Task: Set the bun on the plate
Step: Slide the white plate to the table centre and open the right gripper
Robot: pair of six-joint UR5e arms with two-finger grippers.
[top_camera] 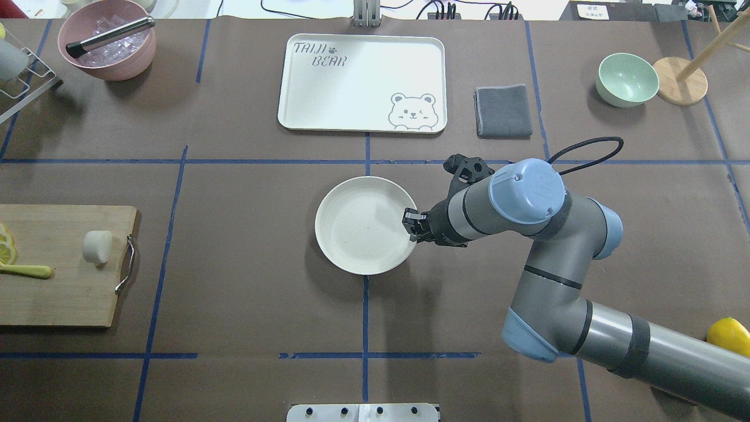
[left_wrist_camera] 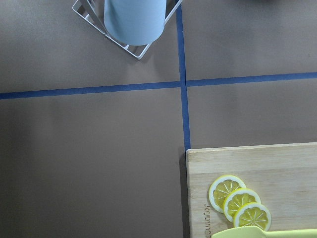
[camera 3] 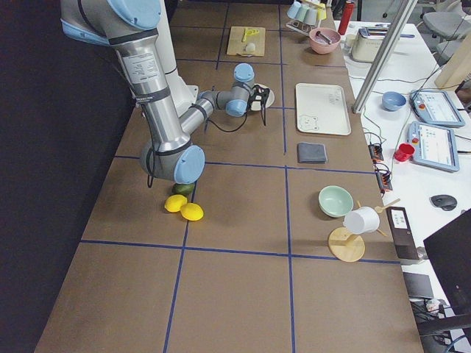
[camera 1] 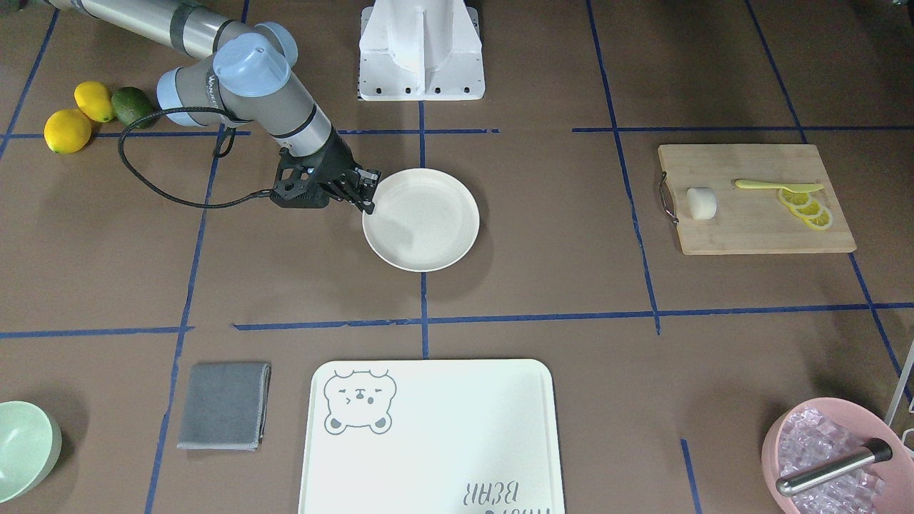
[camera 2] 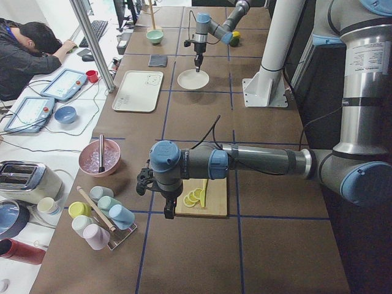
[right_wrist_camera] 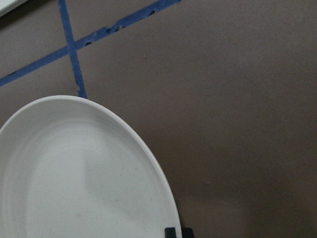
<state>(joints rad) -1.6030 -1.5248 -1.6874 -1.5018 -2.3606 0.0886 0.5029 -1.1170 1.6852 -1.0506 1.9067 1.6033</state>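
The bun (camera 1: 701,203) (top_camera: 96,246) lies on a wooden cutting board (camera 1: 757,221) (top_camera: 58,293), close to its handle end and apart from both grippers. Just above the middle of the table the plate (camera 1: 421,221) (top_camera: 357,228) (right_wrist_camera: 74,173) is held, with nothing on it. My right gripper (camera 1: 365,194) (top_camera: 411,224) is at the plate's rim on the robot's right side, fingers close together across the rim. The left arm hovers by the cutting board's outer end in the exterior left view; whether its gripper (camera 2: 144,182) is open or shut I cannot tell.
Lemon slices (camera 1: 807,207) (left_wrist_camera: 240,203) and a yellow knife (camera 1: 778,185) share the board. A bear-printed tray (top_camera: 363,82), grey cloth (top_camera: 503,110), mint bowl (top_camera: 627,79) and pink ice bowl (top_camera: 108,47) line the far side. Two lemons (camera 1: 78,118) and an avocado (camera 1: 132,106) lie near the right arm.
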